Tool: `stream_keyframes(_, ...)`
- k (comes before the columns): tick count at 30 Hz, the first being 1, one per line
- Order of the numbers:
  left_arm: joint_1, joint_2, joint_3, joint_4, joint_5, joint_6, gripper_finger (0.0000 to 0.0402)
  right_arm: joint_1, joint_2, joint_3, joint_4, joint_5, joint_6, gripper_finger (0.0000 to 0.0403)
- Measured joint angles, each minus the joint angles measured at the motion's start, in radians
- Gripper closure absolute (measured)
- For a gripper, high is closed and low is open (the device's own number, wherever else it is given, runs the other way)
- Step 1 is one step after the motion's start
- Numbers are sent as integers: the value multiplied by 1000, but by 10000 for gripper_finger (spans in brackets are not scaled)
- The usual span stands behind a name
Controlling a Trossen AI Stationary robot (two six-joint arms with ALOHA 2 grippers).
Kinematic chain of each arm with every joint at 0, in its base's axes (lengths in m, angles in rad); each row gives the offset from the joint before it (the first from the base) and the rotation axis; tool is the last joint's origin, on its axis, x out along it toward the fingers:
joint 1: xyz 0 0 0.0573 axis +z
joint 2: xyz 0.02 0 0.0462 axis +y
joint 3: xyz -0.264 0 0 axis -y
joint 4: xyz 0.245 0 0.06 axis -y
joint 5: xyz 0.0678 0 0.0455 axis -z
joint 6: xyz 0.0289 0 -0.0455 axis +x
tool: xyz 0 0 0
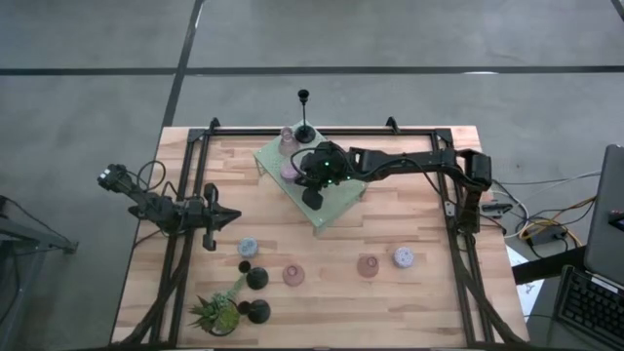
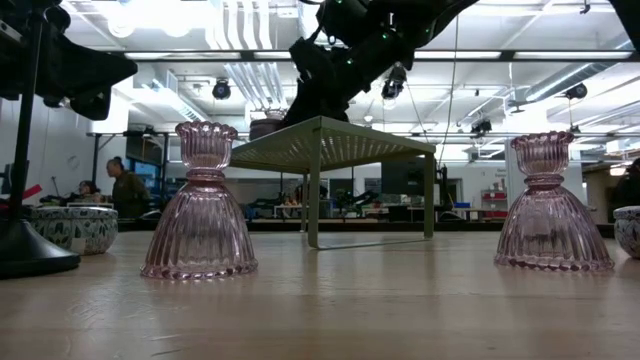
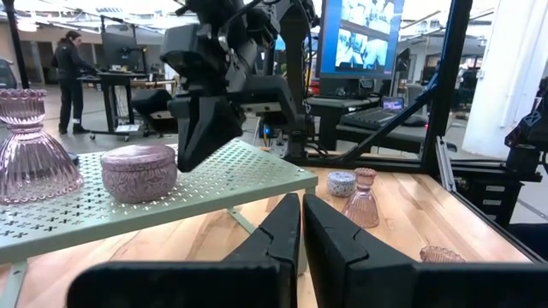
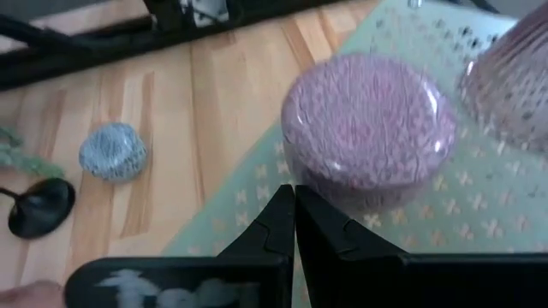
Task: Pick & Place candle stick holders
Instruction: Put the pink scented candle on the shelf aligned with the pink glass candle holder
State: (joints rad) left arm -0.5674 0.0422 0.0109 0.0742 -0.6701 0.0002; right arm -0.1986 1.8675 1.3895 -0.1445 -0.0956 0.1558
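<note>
The pale wooden plank desk (image 1: 390,210) carries a large green perforated metal stand (image 1: 336,207) near its far edge. Toward the near side sit two ribbed pink glass candle holders (image 1: 293,275) (image 1: 368,265), two small blue-grey patterned cups (image 1: 248,247) (image 1: 403,257), black round-based holders (image 1: 256,279) and a spiky green potted plant (image 1: 216,313).

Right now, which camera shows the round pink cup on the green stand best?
The right wrist view: the pink cup is large in it, top and side. The left wrist view shows its side, the high view a speck, the low view nothing certain.

Open lab hall: exposed ceiling ducts (image 2: 250,75), monitors (image 3: 358,38), distant workbenches (image 3: 120,81).
</note>
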Motion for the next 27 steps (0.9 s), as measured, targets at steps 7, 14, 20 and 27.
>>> stream_keyframes(7,0,0,0,0,0,0,381,-4,0,9,4,3,0,394)
stream_keyframes(14,0,0,0,0,0,0,381,-11,0,9,8,11,-6,394)
stream_keyframes(20,0,0,0,0,0,0,381,-12,0,9,2,16,2,394)
stream_keyframes(27,0,0,0,0,0,0,381,-11,0,11,21,47,8,394)
